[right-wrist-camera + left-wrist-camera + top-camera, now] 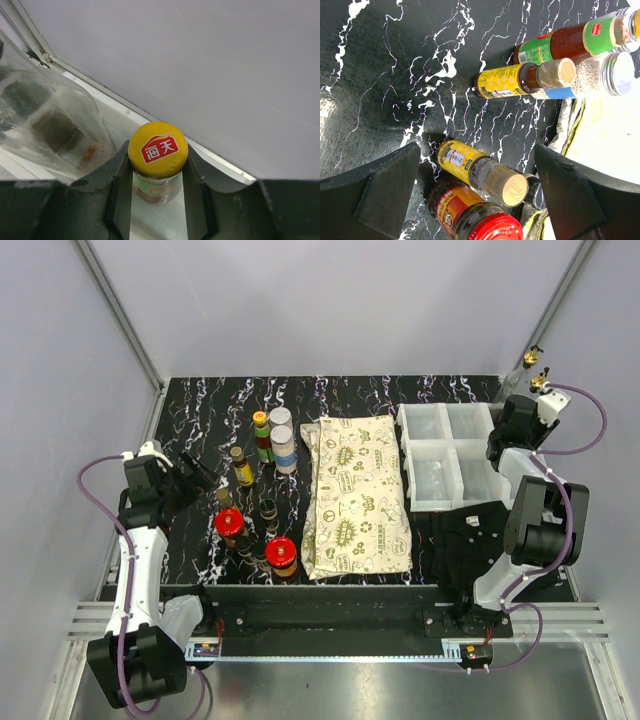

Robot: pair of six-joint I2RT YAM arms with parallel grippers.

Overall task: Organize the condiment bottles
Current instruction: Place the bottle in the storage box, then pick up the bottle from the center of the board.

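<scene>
Yellow-capped bottle (158, 150), upright, clamped inside right pincer (158, 175)

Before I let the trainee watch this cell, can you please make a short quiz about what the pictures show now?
1. True or false: the left gripper is open and holds nothing.
2. The right gripper is shut on a bottle. Its cap is: A red, B yellow, C black.
3. What lies between the standing bottles and the white bins?
Key: 1 true; 2 B; 3 the patterned cloth.
</scene>
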